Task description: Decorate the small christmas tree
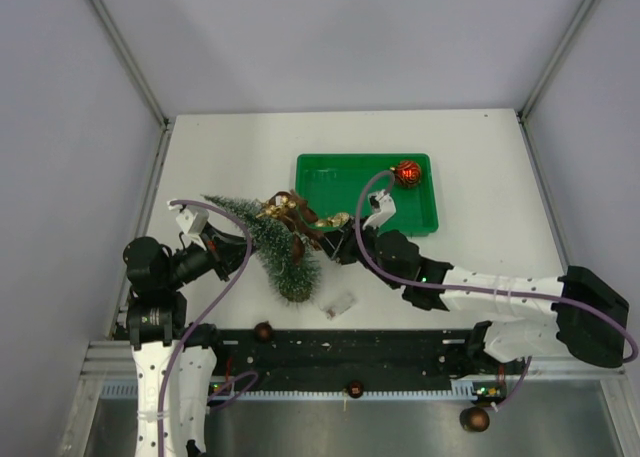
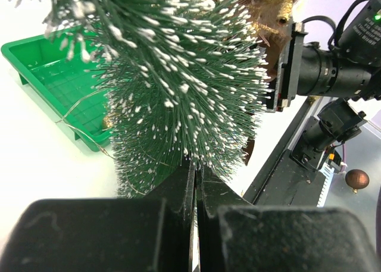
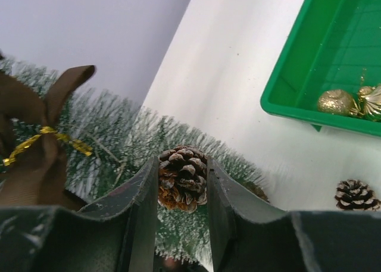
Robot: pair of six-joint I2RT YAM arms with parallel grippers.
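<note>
**A:** What do we see closest to us?

**B:** Brown baubles [image 1: 263, 330] by the dark rail at the table's near edge. Just past them is the small christmas tree [image 1: 270, 239]. Its base points toward us and its tip slants away to the left.

**A:** Do we have a hold on it?

**B:** Our left gripper [image 2: 195, 209] has its jaws pressed together, with the bristles right at their tips. We cannot tell whether any are pinched. Our right gripper [image 3: 183, 165] is clamped narrowly on a pinecone [image 3: 183, 180], which it holds against the tree's frosted branches.

**A:** What else is on the tree?

**B:** We see a brown ribbon bow [image 3: 36, 141] tied with gold.

**A:** And farther out?

**B:** A second pinecone [image 3: 355, 194] lies on the white table. Beyond it is the green tray [image 1: 420, 222], with gold ornaments [image 3: 336, 101] at its near edge and a red bauble [image 1: 407, 173] at its far right corner.
</note>
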